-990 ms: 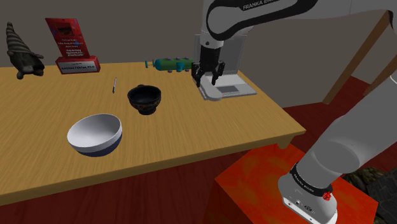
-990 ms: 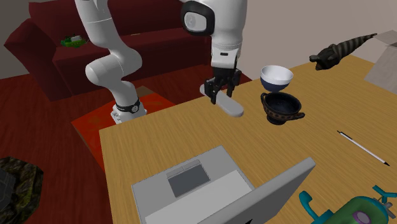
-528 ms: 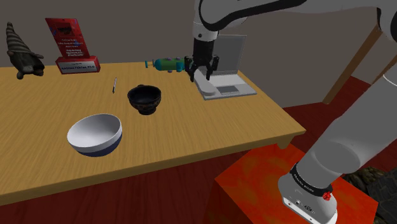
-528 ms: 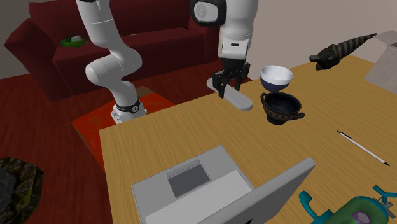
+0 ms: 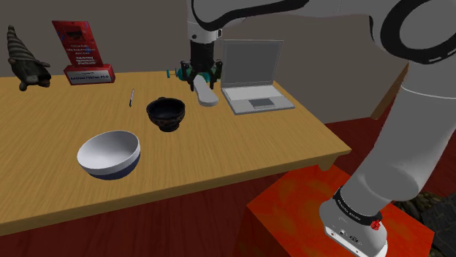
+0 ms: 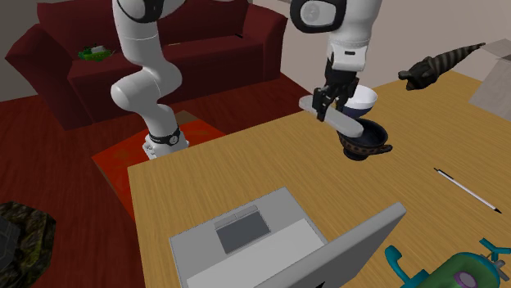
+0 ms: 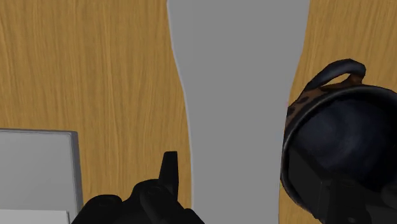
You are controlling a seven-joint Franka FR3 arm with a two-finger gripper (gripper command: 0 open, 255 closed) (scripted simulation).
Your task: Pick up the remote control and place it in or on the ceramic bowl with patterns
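Claw (image 5: 202, 74) clenched on the remote control (image 5: 206, 93), carrying it clear above the bench (image 5: 241, 153) in the shoulder view, the pale grey slab slanting down from the fingers. It's taken toward one end, so the long free end has leverage. It looks stiff, light and smooth-skinned, and I'd call a twist or slip in the pinch the main worry. Just below and beside the claw sits the dark patterned bowl (image 5: 166, 114), with a larger white bowl (image 5: 109, 154) in front of it. Behind the claw are an open laptop (image 5: 252, 80) and a teal toy (image 5: 184, 73); a pen (image 5: 131, 97) lies past the dark bowl.

Second exterior view now: the remote's free tip (image 6: 354, 128) shows right at the dark bowl's rim (image 6: 378, 150), with the white bowl (image 6: 366, 97) close behind the claw. Small bowl, long remote. I'd expect it to rest across the rim, and ceramic won't like a hard knock.

Wrist view: the remote runs straight out from the claw, one finger (image 7: 169, 172) against its edge. The bowl sits close alongside, one handle arching up. The laptop's corner lies on the claw's other side, out of the way.
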